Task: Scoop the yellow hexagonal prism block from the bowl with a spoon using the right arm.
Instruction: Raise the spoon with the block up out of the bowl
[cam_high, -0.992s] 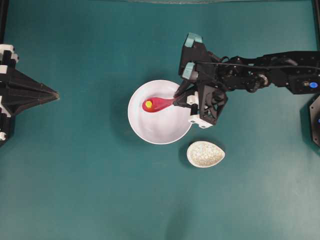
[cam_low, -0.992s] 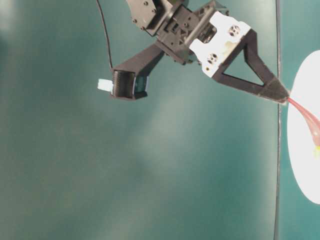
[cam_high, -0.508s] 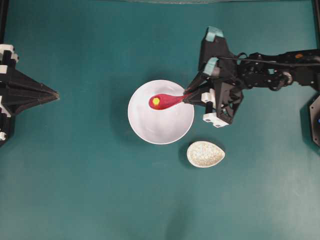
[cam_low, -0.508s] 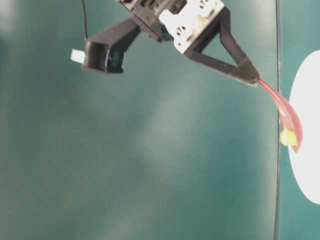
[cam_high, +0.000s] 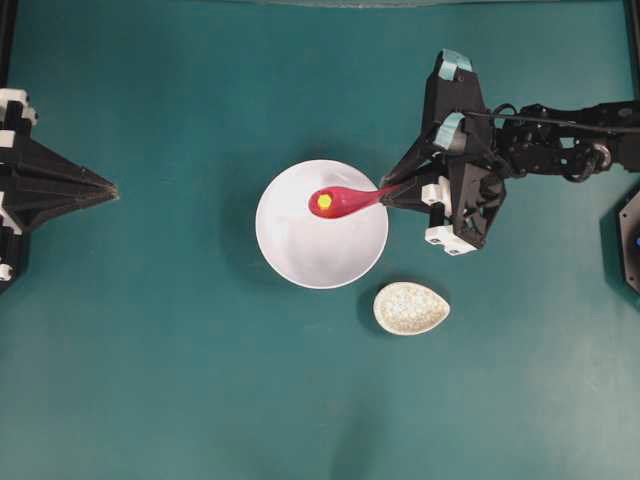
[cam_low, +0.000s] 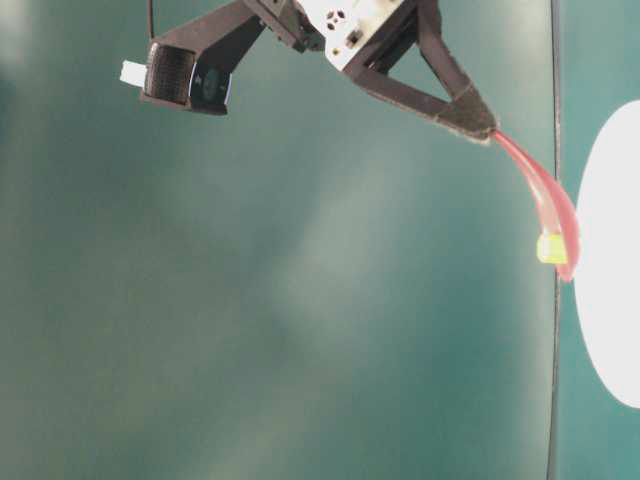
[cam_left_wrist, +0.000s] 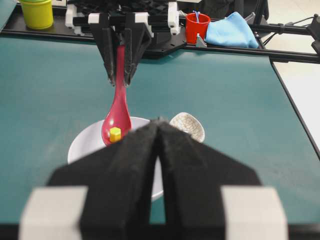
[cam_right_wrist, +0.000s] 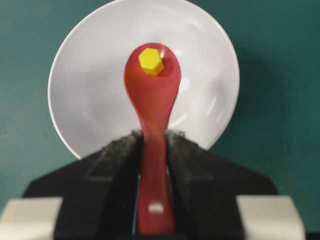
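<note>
The pink-red spoon hangs above the white bowl, its scoop level. The tiny yellow hexagonal block lies in the scoop near its tip. My right gripper is shut on the spoon's handle, just beyond the bowl's right rim and well above the table. At the table's far left my left gripper is shut with nothing in it, pointing at the bowl.
A small speckled egg-shaped spoon rest lies just below and right of the bowl. Behind the right arm, at the table's far edge, stand a yellow cup, a red cup and a blue cloth.
The right gripper has lifted the spoon out of the bowl with the yellow block in its scoop and drawn it to the right. The left arm has not moved.
</note>
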